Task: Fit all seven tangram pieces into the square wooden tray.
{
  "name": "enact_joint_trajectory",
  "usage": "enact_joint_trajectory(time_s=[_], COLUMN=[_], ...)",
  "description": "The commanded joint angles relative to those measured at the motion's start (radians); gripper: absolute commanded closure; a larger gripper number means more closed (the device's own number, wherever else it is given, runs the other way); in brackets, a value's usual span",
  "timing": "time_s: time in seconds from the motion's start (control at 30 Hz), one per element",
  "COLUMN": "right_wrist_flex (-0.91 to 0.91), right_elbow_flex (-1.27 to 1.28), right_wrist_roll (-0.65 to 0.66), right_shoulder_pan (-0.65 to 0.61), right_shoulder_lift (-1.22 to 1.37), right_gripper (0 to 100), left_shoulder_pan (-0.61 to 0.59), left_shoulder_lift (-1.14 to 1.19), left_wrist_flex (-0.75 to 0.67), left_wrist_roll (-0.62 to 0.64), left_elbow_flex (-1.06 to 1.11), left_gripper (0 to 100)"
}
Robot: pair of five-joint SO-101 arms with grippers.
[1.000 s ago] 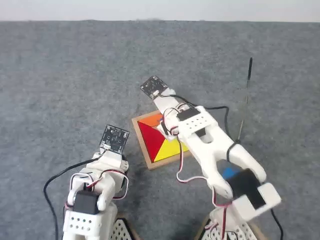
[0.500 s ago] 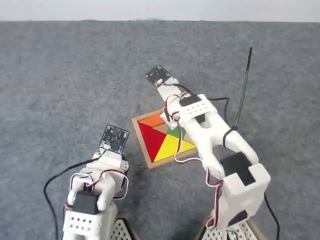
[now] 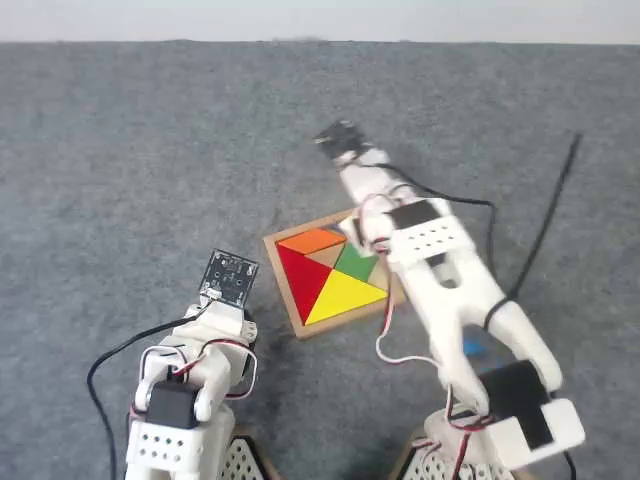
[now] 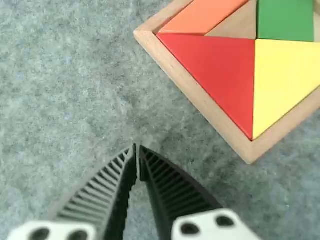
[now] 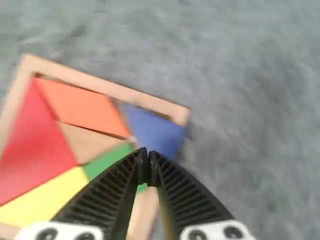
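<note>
While my right arm is swinging sideways across the tray (image 3: 283, 283), the right gripper (image 5: 145, 155), jaws closed and empty, is hovering over the blue piece (image 5: 150, 132), which seems to be riding on the tray's corner rim, not seated. The left gripper (image 4: 137, 150), also closed, is waiting just beside the tray.

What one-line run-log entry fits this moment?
left tool: shut, over carpet | right tool: shut, above blue piece | blue piece: overlapping tray rim | red, yellow, orange, green pieces: in tray
</note>
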Motion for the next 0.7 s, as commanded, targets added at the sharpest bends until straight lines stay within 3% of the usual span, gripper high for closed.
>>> enact_joint_trajectory(time_s=[0.0, 0.3, 0.67], right_wrist_flex=[-0.039, -0.028, -0.007], right_elbow_flex=[-0.017, -0.181, -0.184], right_wrist_roll=[-0.043, -0.041, -0.006], right_shoulder_pan=[0.104, 0.07, 0.038], right_shoulder_lift=[-0.008, 0.268, 0.277], right_gripper=[99.2, 99.2, 99.2], left_shoulder_pan=[-0.005, -0.005, -0.005], left_shoulder_lift=[-0.021, -0.021, -0.021], left_wrist_flex=[0.005, 0.005, 0.005], left_wrist_roll=[0.005, 0.005, 0.005], left_elbow_flex=[-0.012, -0.012, -0.012], left_gripper=[99, 99, 99])
